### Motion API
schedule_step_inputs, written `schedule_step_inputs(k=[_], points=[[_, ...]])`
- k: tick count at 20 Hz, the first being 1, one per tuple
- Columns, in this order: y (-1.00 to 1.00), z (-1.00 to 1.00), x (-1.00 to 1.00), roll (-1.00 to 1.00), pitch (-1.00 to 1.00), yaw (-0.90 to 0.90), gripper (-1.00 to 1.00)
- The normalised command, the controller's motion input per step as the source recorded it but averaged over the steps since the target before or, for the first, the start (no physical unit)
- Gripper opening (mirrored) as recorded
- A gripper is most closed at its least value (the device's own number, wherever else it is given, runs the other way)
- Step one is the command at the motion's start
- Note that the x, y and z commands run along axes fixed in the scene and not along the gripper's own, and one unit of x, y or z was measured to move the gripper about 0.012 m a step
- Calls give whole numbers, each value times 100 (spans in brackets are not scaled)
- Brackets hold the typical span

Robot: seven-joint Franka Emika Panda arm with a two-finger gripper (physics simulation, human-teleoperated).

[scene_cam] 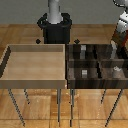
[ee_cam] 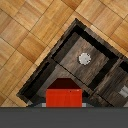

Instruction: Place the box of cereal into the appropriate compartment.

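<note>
**A:** Starting from the exterior view's left: why is the light wooden tray [scene_cam: 35, 62] no use to us?

**B:** It is one open space beside the dark bin [scene_cam: 70, 75], with nothing in it to mark it as the cereal's place. The bin is split in four, and each part seems to carry a marker.

**A:** So which part is the target?

**B:** I judge it is the compartment [scene_cam: 91, 54] at the bin's far corner away from the tray.

**A:** And the gripper [scene_cam: 120, 36]?

**B:** It is above that same far corner, close to that compartment. The box of cereal [ee_cam: 64, 97] sits right under the wrist camera, hanging clear above the bin. The fingers themselves are hidden, but I take it they are clamped on the box, since nothing else could carry it.

**A:** What lies beneath it?

**B:** The bin's far right section. That is probably the right section, so the arm would only need to shift the box a little and lower it.
</note>
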Motion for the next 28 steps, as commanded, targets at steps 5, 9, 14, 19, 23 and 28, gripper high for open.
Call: schedule_step_inputs(k=[5,9,14,19,23,28], points=[[0,0,-100,0,0,0,-100],[-75,0,0,0,0,0,-100],[-80,-20,0,0,0,0,-100],[0,-80,0,0,0,0,-100],[0,-100,0,0,0,0,-100],[0,-100,0,0,0,0,-100]])
